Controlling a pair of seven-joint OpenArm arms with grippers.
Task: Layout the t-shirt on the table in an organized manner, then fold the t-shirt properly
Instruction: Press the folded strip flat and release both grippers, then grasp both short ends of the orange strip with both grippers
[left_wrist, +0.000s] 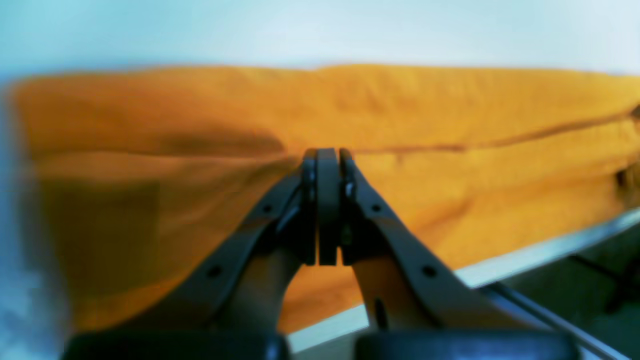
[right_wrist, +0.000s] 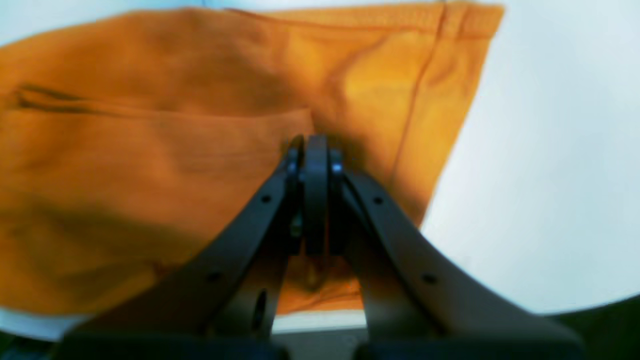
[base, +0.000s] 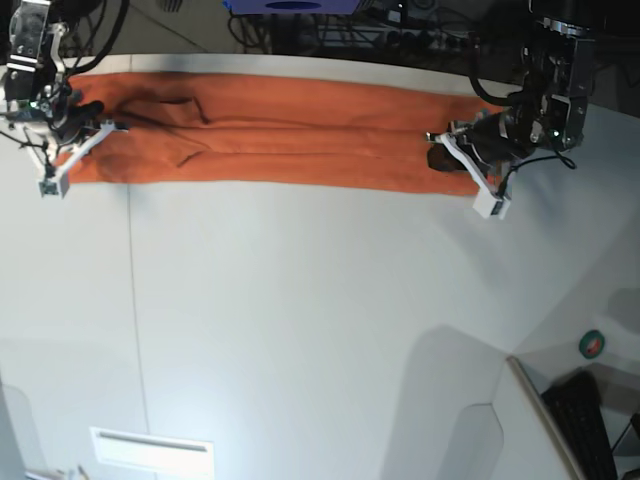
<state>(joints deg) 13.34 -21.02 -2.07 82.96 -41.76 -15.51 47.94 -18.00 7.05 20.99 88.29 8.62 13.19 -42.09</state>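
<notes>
The orange t-shirt (base: 300, 145) lies folded into a long narrow strip along the far side of the white table (base: 320, 320). My left gripper (base: 445, 148) is at the strip's right end. In the left wrist view it (left_wrist: 327, 150) is shut over the t-shirt (left_wrist: 400, 110), pads pressed together with no cloth showing between them. My right gripper (base: 80, 135) is at the strip's left end. In the right wrist view it (right_wrist: 315, 137) is also shut, over the t-shirt (right_wrist: 150, 150) near a hemmed corner, with bare table (right_wrist: 550, 150) beside it.
A thin dark seam (base: 135, 300) runs down the table's left part. A white sheet (base: 150, 452) lies at the front edge. A keyboard (base: 590, 420) and a small round green object (base: 592, 345) sit off the table at lower right. Cables crowd the back.
</notes>
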